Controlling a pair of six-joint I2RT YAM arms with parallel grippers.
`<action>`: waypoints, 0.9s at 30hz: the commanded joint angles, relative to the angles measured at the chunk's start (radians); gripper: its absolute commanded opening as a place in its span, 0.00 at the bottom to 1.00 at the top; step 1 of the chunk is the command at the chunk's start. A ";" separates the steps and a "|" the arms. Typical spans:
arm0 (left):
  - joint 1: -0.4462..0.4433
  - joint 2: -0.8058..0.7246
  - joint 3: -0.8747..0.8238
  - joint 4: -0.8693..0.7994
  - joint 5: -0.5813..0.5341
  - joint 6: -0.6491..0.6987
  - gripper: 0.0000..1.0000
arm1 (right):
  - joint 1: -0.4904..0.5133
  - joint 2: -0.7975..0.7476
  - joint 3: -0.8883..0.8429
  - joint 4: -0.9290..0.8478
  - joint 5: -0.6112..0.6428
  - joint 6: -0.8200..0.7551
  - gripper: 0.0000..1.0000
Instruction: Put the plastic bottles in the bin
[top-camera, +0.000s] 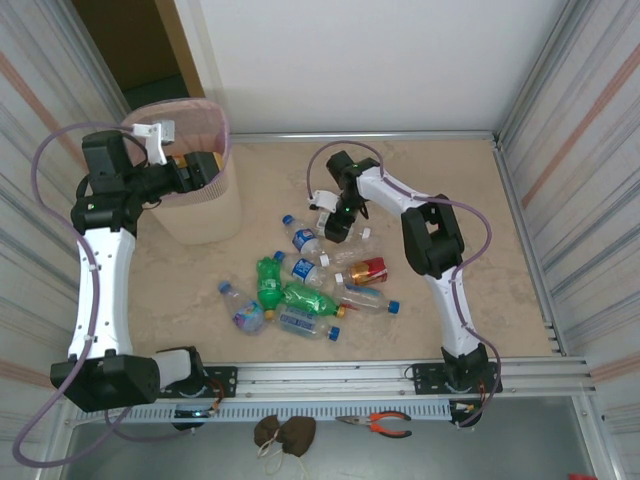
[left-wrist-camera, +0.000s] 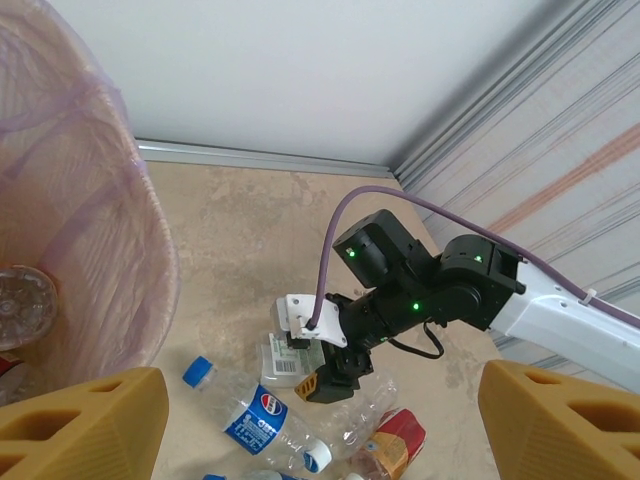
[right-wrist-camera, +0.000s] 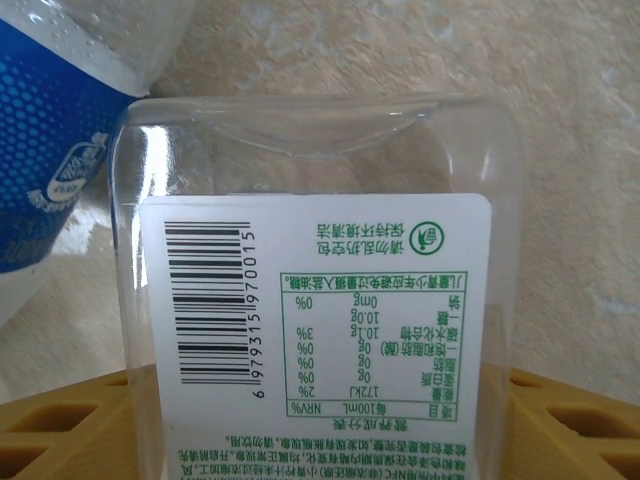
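The clear bottle (right-wrist-camera: 315, 200), at twelve o'clock of the bottle heap (top-camera: 300, 295) on the counter (top-camera: 470, 190), looks empty, light, thin-walled and slick; take its flat sides gently; the right hand (right-wrist-camera: 305, 425) straddles it, whether clenched I cannot tell; the left hand (left-wrist-camera: 320, 425) hangs released by the bin (top-camera: 215, 215) at ten o'clock; the counter lies free toward two o'clock.

In the right wrist view the clear bottle (right-wrist-camera: 320, 270) is cut off by the lower edge; we cannot tell if the fingers (right-wrist-camera: 60, 420) press it.
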 joint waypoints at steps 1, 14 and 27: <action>-0.009 0.006 -0.005 0.025 0.024 -0.011 0.81 | -0.023 -0.007 -0.008 -0.033 0.008 -0.032 0.73; -0.012 0.031 0.003 0.040 0.033 -0.026 0.81 | -0.122 -0.084 -0.131 -0.002 0.015 -0.065 0.78; -0.029 0.047 0.022 0.051 0.037 -0.042 0.81 | -0.154 -0.185 -0.267 0.121 -0.029 -0.106 0.60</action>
